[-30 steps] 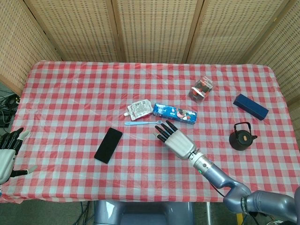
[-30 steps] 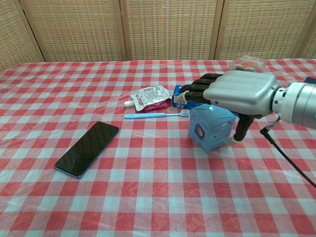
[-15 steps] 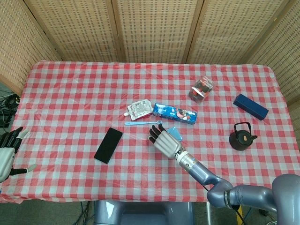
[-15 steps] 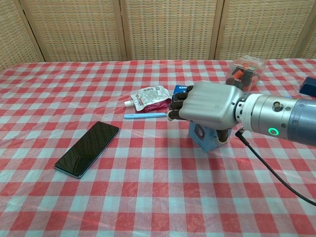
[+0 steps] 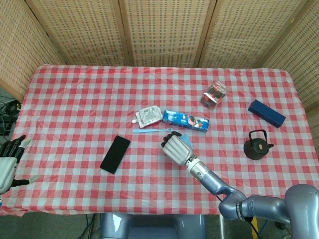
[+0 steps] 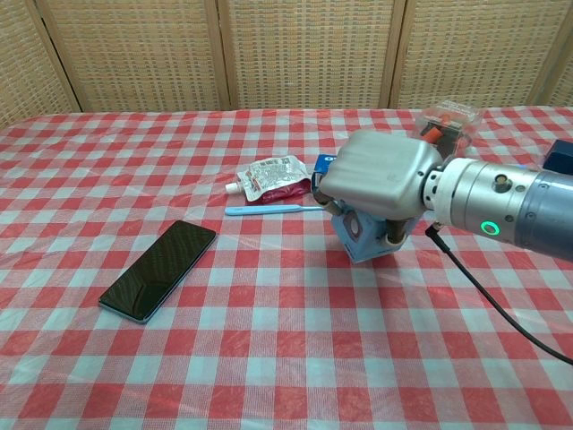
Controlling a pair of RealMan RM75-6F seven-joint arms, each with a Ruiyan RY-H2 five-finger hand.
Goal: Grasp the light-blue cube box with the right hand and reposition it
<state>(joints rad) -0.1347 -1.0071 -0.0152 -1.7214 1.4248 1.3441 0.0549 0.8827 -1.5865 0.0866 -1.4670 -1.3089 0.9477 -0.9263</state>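
Note:
The light-blue cube box (image 6: pixel 363 239) sits tilted under my right hand (image 6: pixel 380 179), which wraps over its top and grips it; only its lower front face shows in the chest view. From the head view, a blue corner of the box (image 5: pixel 186 141) peeks out beside my right hand (image 5: pixel 174 148) near the table's middle front. My left hand (image 5: pixel 9 162) hangs off the table's left edge, fingers spread, holding nothing.
A black phone (image 6: pixel 159 269) lies to the left. A blue toothbrush (image 6: pixel 269 210), a white pouch (image 6: pixel 269 175) and a toothpaste box (image 5: pixel 186 120) lie just behind the cube. A black teapot (image 5: pixel 257 145), a dark blue case (image 5: pixel 266 113) and a clear snack box (image 5: pixel 215 92) stand at the right.
My right hand has slid left over the cube and curled its fingers down onto it. The cube now tilts and has shifted slightly left and back. The left hand has barely moved.

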